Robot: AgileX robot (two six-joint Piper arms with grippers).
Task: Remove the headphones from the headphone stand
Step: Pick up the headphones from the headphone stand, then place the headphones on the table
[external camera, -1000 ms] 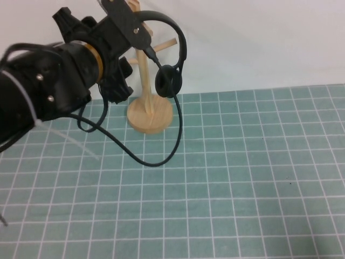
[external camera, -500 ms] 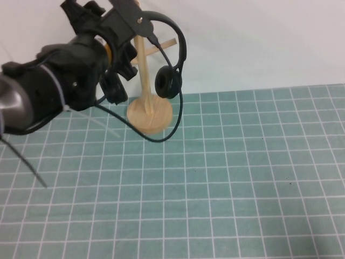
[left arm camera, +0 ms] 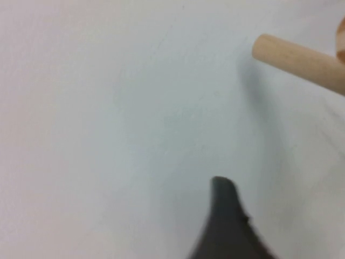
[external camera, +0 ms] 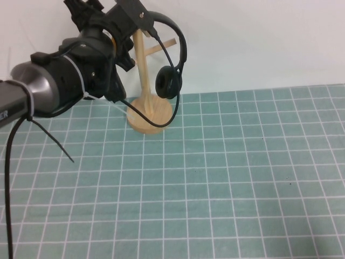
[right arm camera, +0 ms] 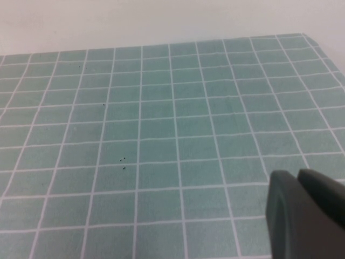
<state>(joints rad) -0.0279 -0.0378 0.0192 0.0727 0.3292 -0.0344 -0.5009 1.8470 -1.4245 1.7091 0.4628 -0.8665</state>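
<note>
The near and middle stretch of the green grid mat lies open from the front edge up to where it meets the pale wall, with free room across the whole right half. The right wrist view looks over that same gridded surface toward the wall line and shows only one dark finger of the right gripper at the corner of the picture; the right gripper does not appear in the high view, and whether it is spread or pressed together cannot be told. Farther back, at the mat's far edge on the left, stands the stand, its round base partly over the mat's boundary with the wall. The headphones hang from its upper pegs: the headband arches over the top, one round ear cup sits just right of the pole, and a thin cable loops down across the base. The left gripper is raised at the stand's top, at the headband, close to the picture's upper edge; its jaw state cannot be told. The left wrist view shows a single peg against the wall and one dark fingertip.
</note>
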